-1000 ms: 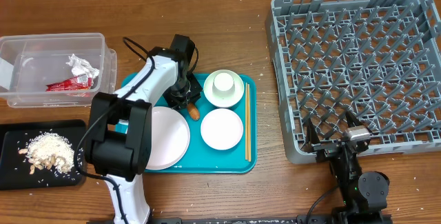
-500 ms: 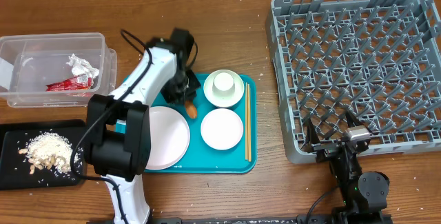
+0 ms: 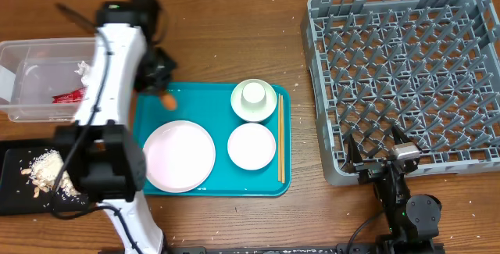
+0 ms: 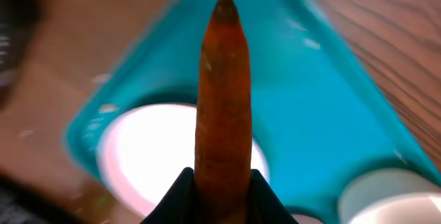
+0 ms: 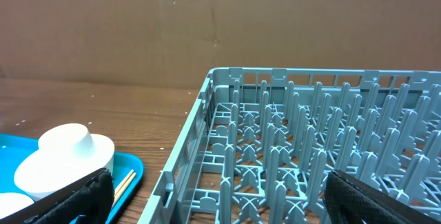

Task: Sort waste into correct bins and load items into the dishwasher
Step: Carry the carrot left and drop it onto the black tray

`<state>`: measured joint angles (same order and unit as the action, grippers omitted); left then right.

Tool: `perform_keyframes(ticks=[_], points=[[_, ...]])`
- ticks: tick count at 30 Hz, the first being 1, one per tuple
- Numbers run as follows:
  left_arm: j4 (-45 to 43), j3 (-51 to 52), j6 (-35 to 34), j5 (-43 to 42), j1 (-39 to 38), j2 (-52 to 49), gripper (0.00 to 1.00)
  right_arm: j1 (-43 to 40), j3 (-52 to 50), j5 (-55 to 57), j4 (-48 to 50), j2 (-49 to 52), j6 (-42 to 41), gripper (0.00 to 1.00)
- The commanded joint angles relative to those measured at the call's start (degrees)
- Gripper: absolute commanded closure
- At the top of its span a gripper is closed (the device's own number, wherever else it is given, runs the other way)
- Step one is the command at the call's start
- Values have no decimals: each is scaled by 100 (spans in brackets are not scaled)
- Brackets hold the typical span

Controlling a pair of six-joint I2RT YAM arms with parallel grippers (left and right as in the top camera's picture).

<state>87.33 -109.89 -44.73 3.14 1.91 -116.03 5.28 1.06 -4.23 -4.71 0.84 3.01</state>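
The left pincer (image 4: 222,189) is clenched on the sausage (image 4: 224,100), gripping its lower end so that the rest stands out past the fingertips. A second ago this pincer was down on the teal tray (image 3: 269,184), closing on the sausage in the gap between the plate (image 3: 178,155) and the bowl holding the cup (image 3: 254,94). Now the arm has lifted and swung to the left. From overhead, the sausage (image 3: 167,98) hangs over the teal tray's upper-left corner, just beside the tub (image 3: 16,112) and clear of the dishes. So the pick appears to have succeeded, and the last piece of waste is off the serving tray. The tub already holds the wrapper (image 3: 69,95) and paper wad (image 3: 82,70), while the rice (image 3: 51,168) lies in the black tray (image 3: 12,154). As food, the sausage probably belongs with the rice, which would mean carrying it on toward the near-left of the worktop (image 3: 234,19). The right pincer (image 3: 376,151) has not moved. It is spread wide and empty, resting at the near edge of the rack (image 3: 406,74). No dishes are loaded yet: the plate, both bowls, the cup and the chopsticks (image 3: 280,137) all wait on the teal tray.
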Motion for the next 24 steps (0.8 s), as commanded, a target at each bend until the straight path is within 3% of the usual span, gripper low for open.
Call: perform_keyframes(ticks=[1, 8, 15, 24], points=[[203, -153, -223, 507, 568, 599, 96, -11, -59, 4, 26, -61, 20, 0], [457, -151, -223, 564, 1884, 1311, 96, -11, -59, 4, 26, -61, 22, 0], [531, 74, -227, 820, 2813, 1392, 96, -11, -59, 4, 26, -61, 22, 0], [-1029, 1956, -308, 730, 3716, 1370, 92, -11, -59, 4, 26, -61, 22, 0]])
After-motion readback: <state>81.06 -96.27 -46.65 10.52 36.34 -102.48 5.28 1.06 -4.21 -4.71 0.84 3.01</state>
